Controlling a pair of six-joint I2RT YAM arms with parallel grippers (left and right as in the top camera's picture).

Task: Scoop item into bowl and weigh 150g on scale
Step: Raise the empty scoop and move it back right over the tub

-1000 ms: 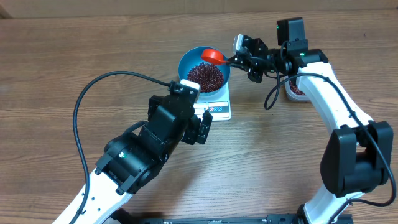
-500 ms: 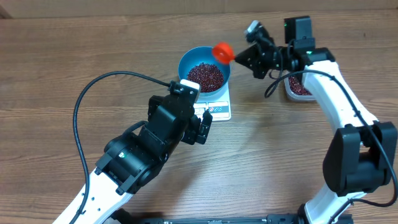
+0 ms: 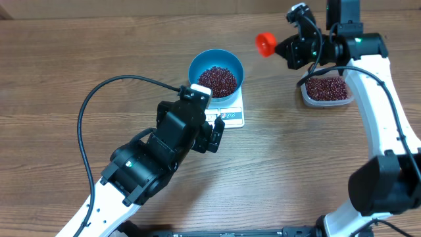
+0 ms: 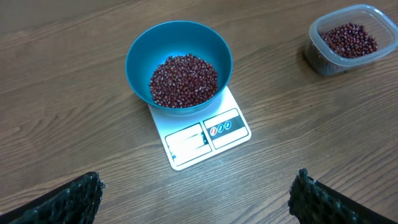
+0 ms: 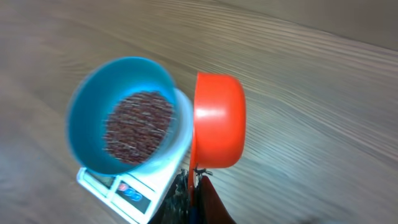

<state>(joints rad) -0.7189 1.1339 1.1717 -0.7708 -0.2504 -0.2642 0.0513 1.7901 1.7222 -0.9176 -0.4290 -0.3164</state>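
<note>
The blue bowl stands on the white scale and holds a heap of dark red beans. My right gripper is shut on the handle of an orange scoop, which hangs tipped on its side over bare table right of the bowl. The right wrist view shows the scoop from its outer side beside the bowl, with its inside hidden. My left gripper is open, nothing between its fingers, and hovers in front of the scale.
A clear plastic tub with more beans sits at the right, below my right arm. The left arm's black cable loops over the table on the left.
My right gripper has carried the scoop up and to the right, from over the bowl's rim to clear of the bowl. The left arm has not moved.
</note>
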